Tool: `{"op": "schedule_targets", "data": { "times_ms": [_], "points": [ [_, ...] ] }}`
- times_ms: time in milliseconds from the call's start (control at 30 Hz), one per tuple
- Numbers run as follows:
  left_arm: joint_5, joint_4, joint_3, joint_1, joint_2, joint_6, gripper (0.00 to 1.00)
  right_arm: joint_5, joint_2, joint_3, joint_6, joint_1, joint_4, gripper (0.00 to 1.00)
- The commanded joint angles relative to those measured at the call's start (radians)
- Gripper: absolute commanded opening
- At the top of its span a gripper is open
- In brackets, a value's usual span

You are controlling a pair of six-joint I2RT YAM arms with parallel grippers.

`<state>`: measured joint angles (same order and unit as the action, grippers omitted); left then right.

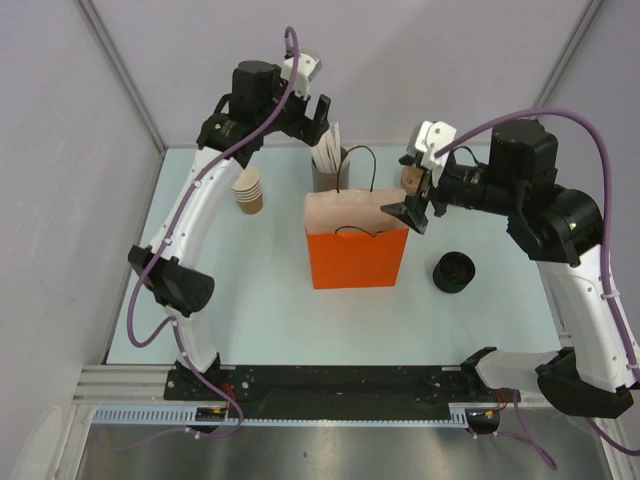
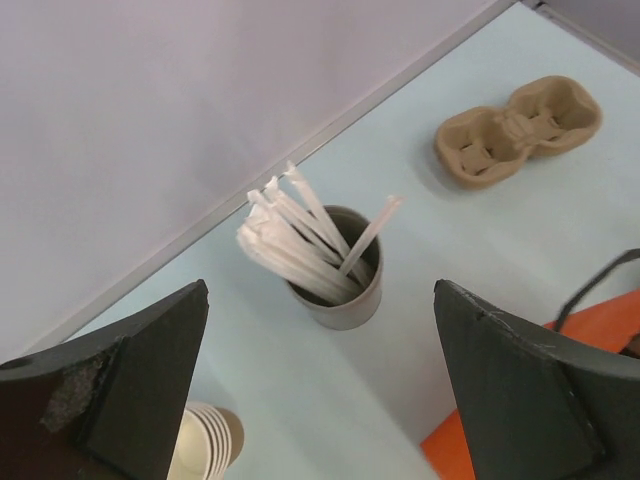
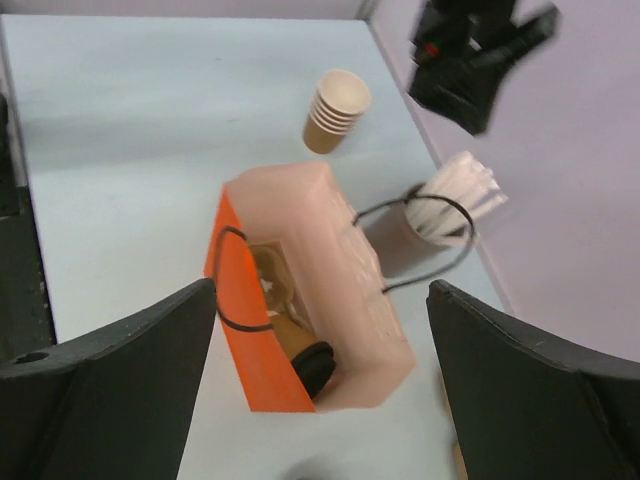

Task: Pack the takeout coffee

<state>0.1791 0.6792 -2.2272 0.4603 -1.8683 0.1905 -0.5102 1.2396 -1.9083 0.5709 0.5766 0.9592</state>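
My right claw is spread directly over the orange bag at frame centre. The takeout coffee appears to lie inside the bag below this claw, long axis running toward the lower right. My left claw, also spread, hangs farther off over the stick cup

- left arm: base at lower left, elbow by left edge, forearm reaching to upper centre of top view
- left gripper: 2 fingers spread wide, nothing between
- right arm: base at lower right, folded leftward across right half
- right gripper: near centre, jaws wide apart, empty
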Motion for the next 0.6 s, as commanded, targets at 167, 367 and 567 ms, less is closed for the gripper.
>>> {"op": "schedule_targets", "data": {
  "times_ms": [167,367,567],
  "points": [
    [0.1,0.003,-0.052,-0.118,-0.092,-0.12,0.99,-0.05,-0.025,0.213,-0.109,-0.332,-0.178,1.0],
    [0.137,-0.006,-0.081,-0.144,-0.187,-0.131,0.95,-0.105,-0.005,0.292,-0.094,-0.536,-0.128,1.0],
    [0.25,-0.114,-0.022,-0.21,-0.227,-0.184,0.85,-0.207,-0.02,0.302,-0.152,-0.667,-0.132,1.0]
  ]
}}
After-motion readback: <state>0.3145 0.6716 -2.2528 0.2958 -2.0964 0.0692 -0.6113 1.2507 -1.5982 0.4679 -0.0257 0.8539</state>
